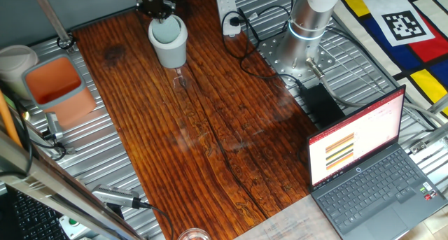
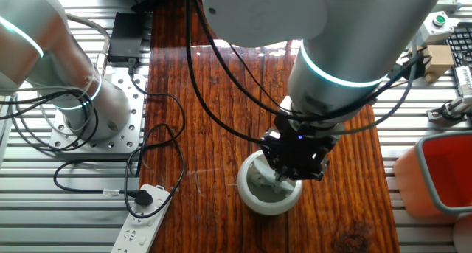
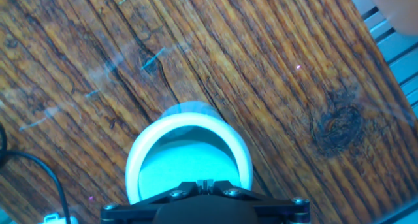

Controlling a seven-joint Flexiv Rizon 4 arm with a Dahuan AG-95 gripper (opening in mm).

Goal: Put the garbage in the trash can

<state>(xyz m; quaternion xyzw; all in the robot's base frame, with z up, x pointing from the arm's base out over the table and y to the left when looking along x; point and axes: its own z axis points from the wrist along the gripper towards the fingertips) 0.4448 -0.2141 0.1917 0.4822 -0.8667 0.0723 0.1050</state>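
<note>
The trash can, a small light-grey round cup (image 1: 168, 40), stands upright at the far end of the wooden table. It also shows in the other fixed view (image 2: 269, 186) and in the hand view (image 3: 189, 129). My gripper (image 1: 157, 5) hangs directly over the cup's mouth, its fingertips just inside the rim (image 2: 290, 175). In the hand view the gripper (image 3: 206, 183) has its jaws pressed together, with nothing visible between them. No white paper wad shows on the table in any view. The cup's inside is partly hidden by its tilted lid.
A rectangular bin with orange inside (image 1: 56, 86) (image 2: 442, 172) and a pale round tub (image 1: 14, 61) stand beside the table. A power strip (image 1: 227, 12) (image 2: 144, 223), cables and the arm's base (image 1: 311, 16) lie near the cup. A laptop (image 1: 364, 170) sits at the near corner.
</note>
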